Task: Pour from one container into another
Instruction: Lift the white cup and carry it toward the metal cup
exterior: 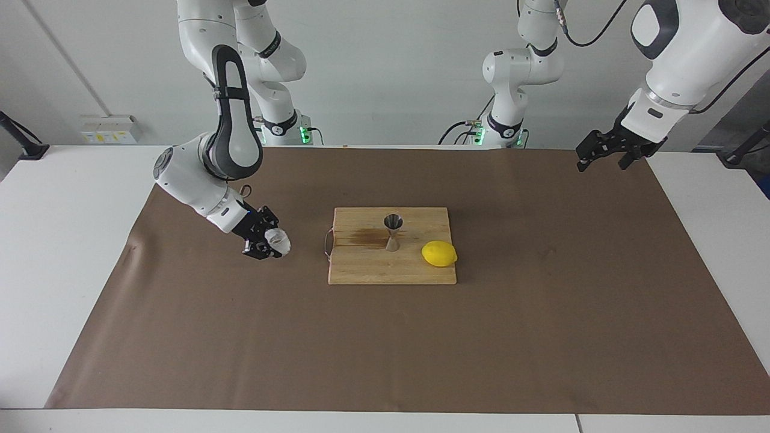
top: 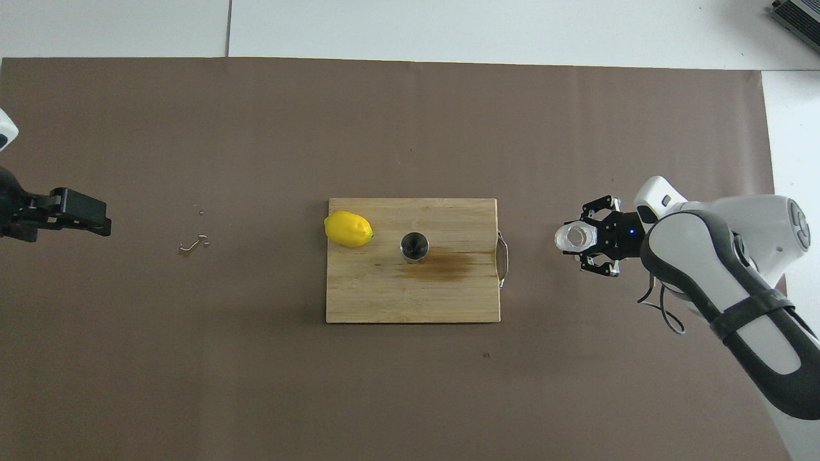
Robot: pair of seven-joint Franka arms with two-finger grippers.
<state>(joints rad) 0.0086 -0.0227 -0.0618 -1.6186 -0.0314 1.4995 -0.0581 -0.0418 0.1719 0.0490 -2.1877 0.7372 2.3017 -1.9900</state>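
Right tool: clenched on small squat whitish translucent crinkled cup, held low over brown paper-covered bench, beside the handle end of the wooden cutting board. Shiny steel hourglass jigger: upright on board, yellow lemon near it. Left tool: released, waiting, raised over its own bench end. Progress: cup grasped; carry to jigger and pour not yet done.

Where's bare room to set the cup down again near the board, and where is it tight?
Bare brown paper lies all around the cutting board, with room on its edge nearest the robots. Board's bare strip runs there too. Tight: jigger and lemon. Right gripper holds the cup; left gripper waits.
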